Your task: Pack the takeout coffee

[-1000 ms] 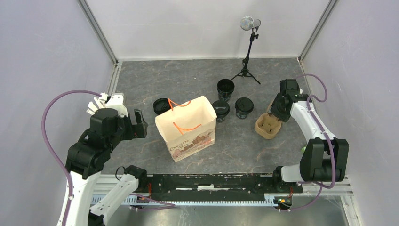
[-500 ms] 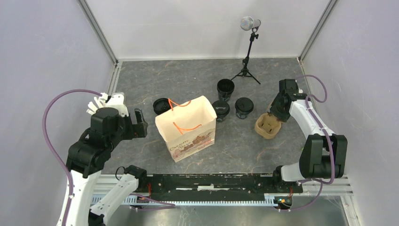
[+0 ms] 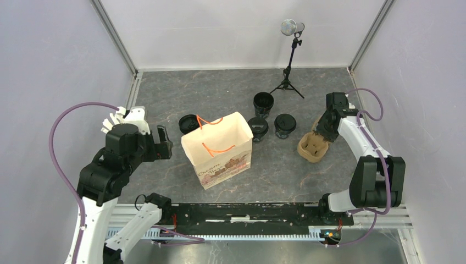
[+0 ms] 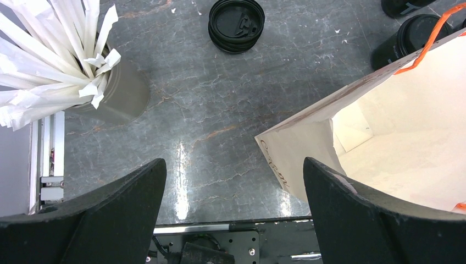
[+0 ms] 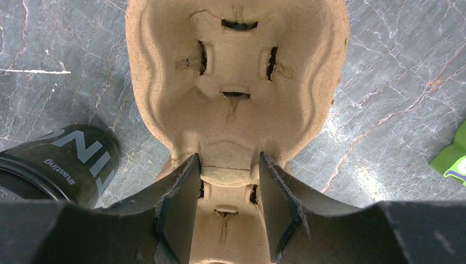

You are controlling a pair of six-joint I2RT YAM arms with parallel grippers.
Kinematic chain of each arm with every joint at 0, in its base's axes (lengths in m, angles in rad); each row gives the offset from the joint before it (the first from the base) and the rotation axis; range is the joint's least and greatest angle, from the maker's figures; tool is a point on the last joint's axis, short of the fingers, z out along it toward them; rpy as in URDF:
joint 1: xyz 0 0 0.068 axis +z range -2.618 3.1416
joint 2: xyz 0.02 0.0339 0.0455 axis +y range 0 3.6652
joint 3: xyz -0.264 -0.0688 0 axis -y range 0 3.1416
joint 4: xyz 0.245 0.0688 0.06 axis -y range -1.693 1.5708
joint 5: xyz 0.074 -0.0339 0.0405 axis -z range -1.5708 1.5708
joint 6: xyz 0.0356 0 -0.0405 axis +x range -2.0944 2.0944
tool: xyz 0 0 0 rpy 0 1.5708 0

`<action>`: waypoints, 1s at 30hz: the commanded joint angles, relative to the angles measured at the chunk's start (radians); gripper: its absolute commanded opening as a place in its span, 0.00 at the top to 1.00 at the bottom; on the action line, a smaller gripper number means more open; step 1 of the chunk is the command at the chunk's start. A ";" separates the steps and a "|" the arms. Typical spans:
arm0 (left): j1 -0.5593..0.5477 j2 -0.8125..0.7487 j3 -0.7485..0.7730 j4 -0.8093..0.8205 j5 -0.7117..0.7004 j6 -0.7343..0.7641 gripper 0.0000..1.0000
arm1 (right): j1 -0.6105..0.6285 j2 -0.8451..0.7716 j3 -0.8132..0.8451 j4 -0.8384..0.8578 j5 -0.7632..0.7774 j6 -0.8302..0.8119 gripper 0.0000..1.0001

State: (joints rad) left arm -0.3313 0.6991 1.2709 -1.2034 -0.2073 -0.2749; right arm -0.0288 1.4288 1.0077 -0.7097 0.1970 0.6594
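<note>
Two lidded black coffee cups [image 3: 258,127] [image 3: 285,125] stand behind the beige paper bag [image 3: 217,148], with an uncovered cup [image 3: 263,103] further back. A loose black lid [image 3: 188,124] lies left of the bag. My right gripper [image 5: 228,165] grips the narrow middle of the brown pulp cup carrier [image 5: 236,82], a pad pressed on each side; one cup [image 5: 60,165] stands to its left. The carrier [image 3: 312,146] sits right of the cups. My left gripper [image 4: 233,170] hangs wide open over bare table, left of the bag [image 4: 395,137], holding nothing.
A cup of white wrapped straws [image 4: 110,93] stands at the table's left edge. A small tripod with a lamp [image 3: 289,71] is at the back. A green scrap [image 5: 453,159] lies right of the carrier. Walls enclose three sides.
The right gripper's jaws have narrowed slightly on the carrier, which has stayed in place. The left arm has barely moved.
</note>
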 commanded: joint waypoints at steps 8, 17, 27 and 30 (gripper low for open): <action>0.001 0.008 0.035 0.004 -0.003 -0.005 0.00 | -0.014 0.000 0.008 0.042 0.025 0.002 0.59; 0.000 -0.006 0.030 0.004 0.010 -0.009 0.00 | -0.014 -0.057 0.078 -0.016 0.050 -0.049 0.63; 0.000 -0.013 0.030 0.003 0.040 -0.010 0.01 | -0.014 -0.091 0.105 -0.050 0.040 -0.065 0.63; 0.000 -0.004 0.068 -0.020 0.055 -0.019 0.02 | -0.014 -0.097 0.184 -0.092 0.030 -0.109 0.63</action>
State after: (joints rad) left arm -0.3313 0.6956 1.2732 -1.2068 -0.1848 -0.2749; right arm -0.0395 1.3613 1.0714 -0.7639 0.2214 0.6037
